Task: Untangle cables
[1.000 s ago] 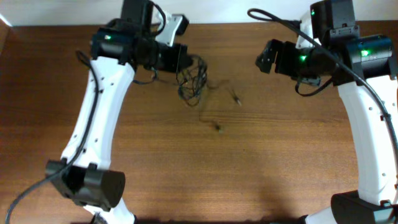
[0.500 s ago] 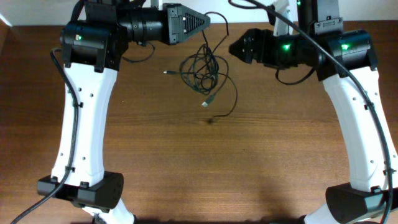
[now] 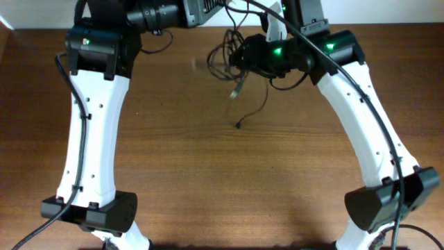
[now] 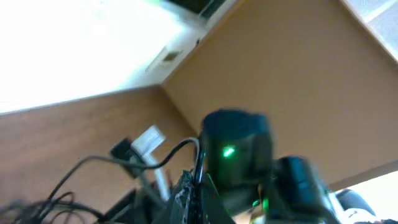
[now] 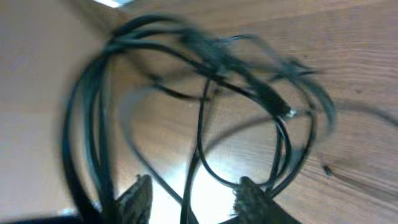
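Two white arms stand at the near edge of the desk (image 3: 208, 180), the left arm (image 3: 94, 139) on one side and the right arm (image 3: 368, 132) on the other. Both lean toward the far middle. Between them, a loose cord end (image 3: 238, 125) shows against the wood just short of the bundle; the overhead view does not settle whether it hangs or lies there.

Farther on, the cables (image 3: 223, 59) make a tangled knot of thin black loops, with a blurred plug (image 3: 236, 90) dangling below it. The right tool (image 3: 241, 57) is at the knot's right side. In its wrist view its two fingers (image 5: 138, 198) stand well apart with several strands crossing the gap, so it is open around the cords, not pinched on them.

Farthest off, the left tool (image 3: 207, 8) points right and is cut off by the top edge. Cords run up toward it, but I cannot tell whether it is closed on them. Its wrist view is blurred, showing the right arm's green light (image 4: 228, 151) and a few cords at lower left.
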Controlling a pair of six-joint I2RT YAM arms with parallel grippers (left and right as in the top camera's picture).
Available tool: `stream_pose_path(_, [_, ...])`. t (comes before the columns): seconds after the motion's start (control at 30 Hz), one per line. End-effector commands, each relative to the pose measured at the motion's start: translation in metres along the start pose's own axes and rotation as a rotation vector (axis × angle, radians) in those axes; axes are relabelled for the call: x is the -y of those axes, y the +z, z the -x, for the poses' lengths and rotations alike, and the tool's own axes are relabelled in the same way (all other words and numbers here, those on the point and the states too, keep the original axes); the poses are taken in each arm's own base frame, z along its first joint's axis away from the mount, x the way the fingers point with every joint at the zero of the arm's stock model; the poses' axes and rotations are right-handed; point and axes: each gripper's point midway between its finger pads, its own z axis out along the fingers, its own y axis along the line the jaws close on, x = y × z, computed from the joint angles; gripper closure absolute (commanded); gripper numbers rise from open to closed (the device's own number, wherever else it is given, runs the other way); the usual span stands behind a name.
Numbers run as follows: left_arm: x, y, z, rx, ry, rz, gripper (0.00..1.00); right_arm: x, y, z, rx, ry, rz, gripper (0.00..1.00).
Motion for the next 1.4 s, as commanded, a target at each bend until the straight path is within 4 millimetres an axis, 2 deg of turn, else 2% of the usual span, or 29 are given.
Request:
stream_pose_path(0.0, [0.024, -0.029, 0.024, 0.062, -0.011, -0.064, 1.0, 0.036, 0.003, 0.013, 0.053, 0.069, -0.145, 0.64])
stream_pose_path(0.07, [0.017, -0.052, 0.041, 0.124, -0.024, -0.034, 1.0, 0.062, -0.009, 0.018, 0.068, 0.118, -0.221, 0.79])
stream_pose_path(0.17, [0.007, -0.089, 0.063, 0.213, -0.028, 0.02, 1.0, 0.104, -0.029, 0.015, 0.056, 0.163, -0.361, 0.96])
stream_pose_path(0.23, [0.001, -0.121, 0.075, 0.277, -0.014, 0.072, 1.0, 0.122, -0.039, 0.009, 0.016, 0.124, -0.411, 0.96])
stream_pose_path(0.33, [-0.008, -0.142, 0.08, 0.304, -0.014, 0.109, 1.0, 0.131, -0.047, -0.005, -0.075, 0.008, -0.427, 0.96])
stream_pose_path(0.43, [-0.045, -0.165, 0.078, 0.337, -0.009, 0.269, 1.0, 0.136, -0.068, -0.021, -0.16, -0.093, -0.428, 0.96])
stream_pose_path(0.5, [-0.079, -0.175, 0.066, 0.331, -0.012, 0.443, 1.0, 0.113, -0.088, -0.031, -0.181, -0.197, -0.31, 0.96])
stream_pose_path(0.57, [-0.092, -0.175, 0.054, 0.297, -0.021, 0.518, 1.0, 0.089, -0.104, -0.038, -0.186, -0.275, -0.217, 0.96])
stream_pose_path(0.6, [-0.102, -0.173, 0.042, 0.258, -0.031, 0.575, 1.0, 0.071, -0.118, -0.046, -0.189, -0.326, -0.169, 0.96])
stream_pose_path(0.67, [-0.115, -0.167, 0.019, 0.179, -0.054, 0.667, 1.0, 0.058, -0.132, -0.048, -0.156, -0.334, -0.167, 0.96])
stream_pose_path(0.7, [-0.119, -0.163, 0.008, 0.138, -0.066, 0.695, 1.0, 0.054, -0.137, -0.047, -0.137, -0.316, -0.164, 0.91])
stream_pose_path(0.73, [-0.122, -0.154, -0.007, 0.074, -0.069, 0.716, 1.0, 0.053, -0.139, -0.046, -0.127, -0.287, -0.17, 0.77])
stream_pose_path(0.8, [-0.127, -0.14, -0.03, -0.028, -0.076, 0.739, 1.0, 0.063, -0.141, -0.041, -0.099, -0.193, -0.24, 0.73])
stream_pose_path(0.83, [-0.126, -0.133, -0.038, -0.063, -0.071, 0.734, 1.0, 0.076, -0.144, -0.036, -0.068, -0.127, -0.321, 0.72])
stream_pose_path(0.9, [-0.115, -0.111, -0.053, -0.126, -0.064, 0.681, 1.0, 0.097, -0.152, -0.026, 0.003, -0.013, -0.459, 0.71])
stream_pose_path(0.93, [-0.107, -0.101, -0.053, -0.132, -0.048, 0.636, 1.0, 0.096, -0.152, -0.023, 0.014, -0.006, -0.453, 0.71])
stream_pose_path(0.97, [-0.092, -0.086, -0.049, -0.126, -0.02, 0.549, 1.0, 0.094, -0.151, -0.022, 0.018, -0.009, -0.444, 0.6])
stream_pose_path(1.03, [-0.072, -0.071, -0.037, -0.096, 0.039, 0.428, 1.0, 0.087, -0.148, -0.023, 0.009, -0.028, -0.403, 0.38])
stream_pose_path(1.1, [-0.033, -0.059, -0.009, -0.011, 0.097, 0.211, 1.0, 0.077, -0.144, -0.022, -0.002, -0.071, -0.337, 0.23])
stream_pose_path(1.17, [0.009, -0.06, 0.013, 0.036, 0.105, -0.003, 1.0, 0.069, -0.141, -0.016, 0.016, -0.086, -0.293, 0.21])
stream_pose_path(1.23, [0.044, -0.064, 0.022, 0.032, 0.131, -0.164, 1.0, 0.059, -0.136, -0.011, 0.026, -0.102, -0.232, 0.21])
stream_pose_path(1.3, [0.072, -0.07, 0.026, 0.011, 0.176, -0.281, 1.0, 0.054, -0.121, -0.007, 0.002, -0.126, -0.171, 0.21])
stream_pose_path(1.37, [0.083, -0.073, 0.027, 0.0, 0.179, -0.317, 1.0, 0.055, -0.107, -0.008, -0.037, -0.119, -0.152, 0.21])
